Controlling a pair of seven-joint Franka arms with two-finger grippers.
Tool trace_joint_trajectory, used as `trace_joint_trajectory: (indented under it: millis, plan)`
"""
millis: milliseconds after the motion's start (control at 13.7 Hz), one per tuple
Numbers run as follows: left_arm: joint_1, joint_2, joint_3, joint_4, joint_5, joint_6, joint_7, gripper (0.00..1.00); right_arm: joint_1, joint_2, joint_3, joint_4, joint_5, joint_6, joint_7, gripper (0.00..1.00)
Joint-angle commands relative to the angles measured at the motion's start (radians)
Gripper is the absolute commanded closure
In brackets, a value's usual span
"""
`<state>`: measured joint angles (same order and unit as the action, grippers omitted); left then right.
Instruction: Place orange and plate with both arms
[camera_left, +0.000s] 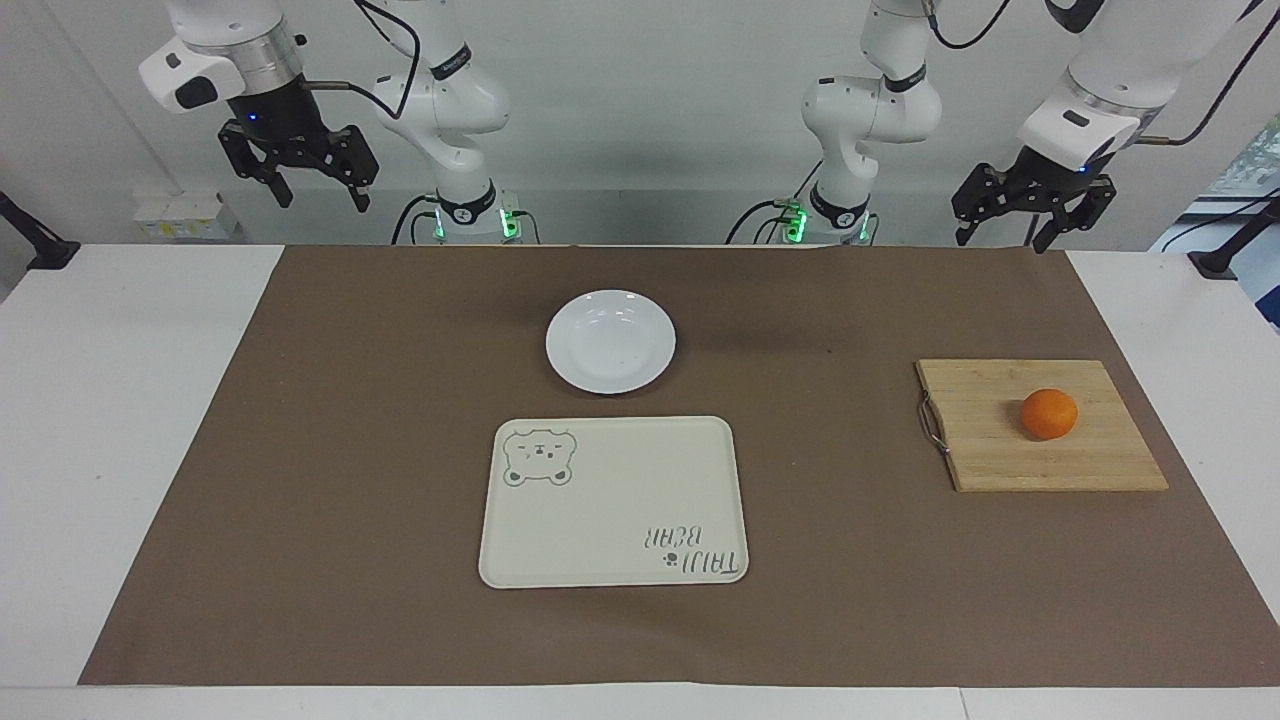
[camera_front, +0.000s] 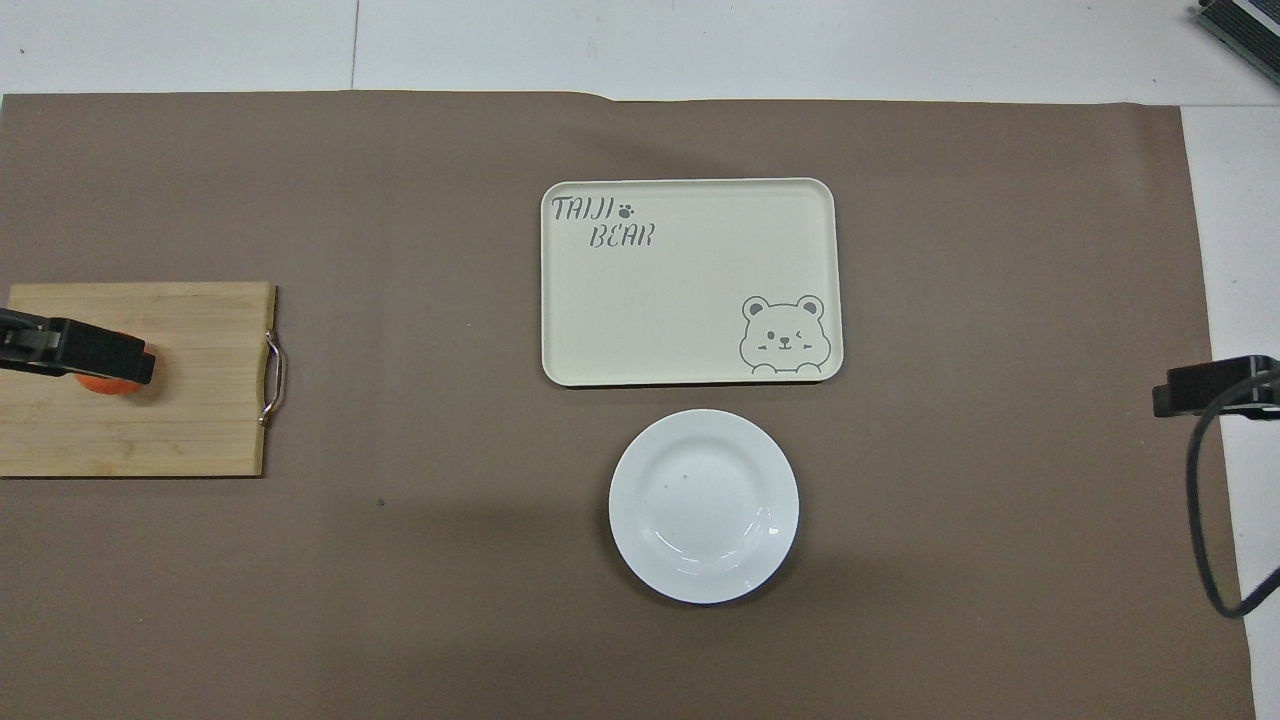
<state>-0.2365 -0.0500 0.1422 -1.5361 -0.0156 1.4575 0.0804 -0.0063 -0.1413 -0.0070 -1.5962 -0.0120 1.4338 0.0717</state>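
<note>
The orange (camera_left: 1049, 414) sits on a wooden board (camera_left: 1000, 445) toward the left arm's end of the table. The white plate (camera_left: 610, 341) lies empty on the brown mat mid-table, nearer to the robots than the tray. My left gripper (camera_left: 1005, 238) is open and empty, raised high above the table, well apart from the orange. In the overhead view its tip (camera_front: 125, 360) covers most of the orange (camera_front: 105, 385). My right gripper (camera_left: 322, 195) is open and empty, raised high at the right arm's end; that arm waits.
A cream rectangular tray with a bear drawing (camera_left: 620, 490) lies empty just farther from the robots than the plate (camera_front: 703, 505). The board (camera_front: 180, 420) has a metal handle on its edge toward the table's middle. A brown mat (camera_left: 350, 450) covers the table.
</note>
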Motion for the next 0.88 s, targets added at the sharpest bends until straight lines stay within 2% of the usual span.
trace_joint_trajectory:
  millis: [0,802]
  plan:
    - [-0.015,-0.013,0.011,-0.004,0.005,-0.014,-0.005,0.0,-0.014,-0.007,0.002,-0.002,0.024,-0.007,-0.021,0.0]
    - [-0.014,-0.013,0.01,-0.006,0.0,-0.009,-0.007,0.0,-0.014,-0.007,0.002,-0.002,0.024,-0.007,-0.021,0.0]
